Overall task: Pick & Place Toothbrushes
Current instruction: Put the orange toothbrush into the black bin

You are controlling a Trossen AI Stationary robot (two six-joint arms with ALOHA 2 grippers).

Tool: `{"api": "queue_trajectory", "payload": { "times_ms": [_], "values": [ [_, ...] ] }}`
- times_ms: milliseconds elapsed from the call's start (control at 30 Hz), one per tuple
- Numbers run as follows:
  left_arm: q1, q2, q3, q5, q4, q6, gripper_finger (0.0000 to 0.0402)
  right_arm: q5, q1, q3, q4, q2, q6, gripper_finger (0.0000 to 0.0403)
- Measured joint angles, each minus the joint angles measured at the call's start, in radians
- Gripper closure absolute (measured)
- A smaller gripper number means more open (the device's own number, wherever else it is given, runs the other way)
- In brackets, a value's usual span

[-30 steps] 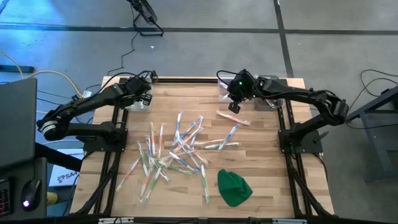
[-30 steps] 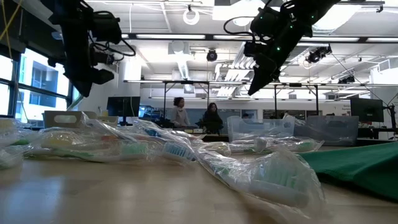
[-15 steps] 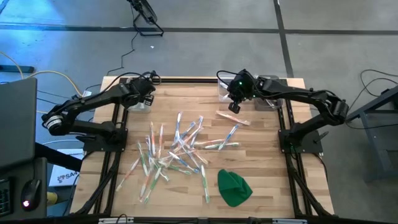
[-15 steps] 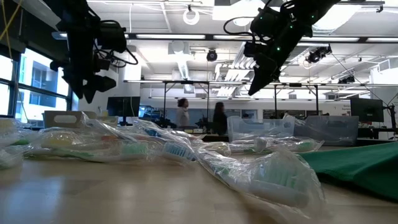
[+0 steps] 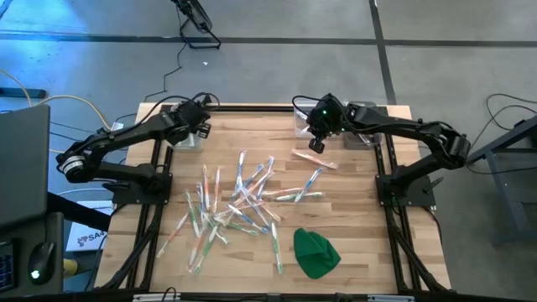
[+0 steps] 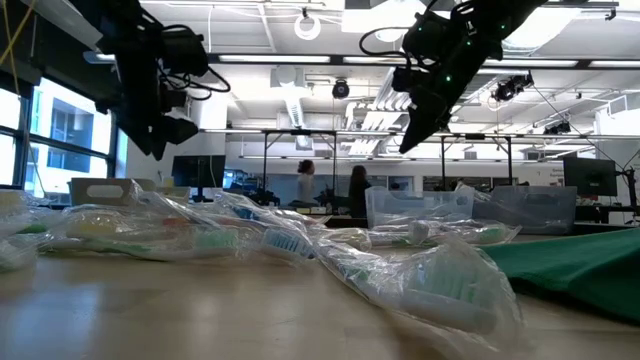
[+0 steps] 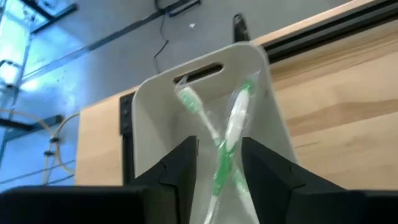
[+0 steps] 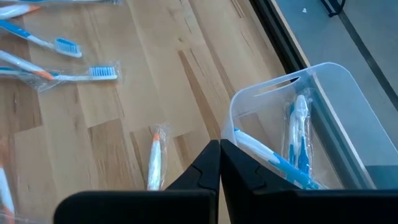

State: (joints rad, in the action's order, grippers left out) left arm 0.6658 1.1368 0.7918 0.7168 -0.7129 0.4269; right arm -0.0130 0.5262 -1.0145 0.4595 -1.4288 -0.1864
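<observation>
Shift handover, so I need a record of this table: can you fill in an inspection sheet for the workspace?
Surface: wooden table, bare around the pile.
Job's things: wrapped toothbrushes scattered mid-table; two green ones in the left bin, blue ones in the right bin.
Clutter: green cloth.
Grippers: left hand open over its bin; right hand shut beside its bin.
Cables: on the floor.
Surroundings: two people far behind.

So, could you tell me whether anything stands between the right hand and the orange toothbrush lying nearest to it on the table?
Nothing visible does. The right hand, shut and empty, hangs above the bare wood beside the clear bin; the orange toothbrush lies in the open below it, apart from the pile.
</observation>
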Motion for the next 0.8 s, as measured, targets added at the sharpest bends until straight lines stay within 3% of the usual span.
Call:
{"api": "queue_trajectory", "payload": {
  "times_ms": [133, 433, 800],
  "values": [
    [-0.024, -0.001, 0.000, -0.013, 0.059, -0.044, 0.0320, -0.049, 0.000, 0.000, -0.001, 0.000, -0.002, 0.0400],
    [-0.117, -0.001, 0.000, -0.016, 0.156, -0.113, 0.0395, -0.053, 0.000, 0.000, -0.035, 0.004, -0.021, 0.0399],
    [-0.213, -0.001, 0.000, -0.018, 0.243, -0.166, 0.0396, -0.172, -0.003, 0.000, -0.121, 0.005, -0.022, 0.0400]
  ]
}}
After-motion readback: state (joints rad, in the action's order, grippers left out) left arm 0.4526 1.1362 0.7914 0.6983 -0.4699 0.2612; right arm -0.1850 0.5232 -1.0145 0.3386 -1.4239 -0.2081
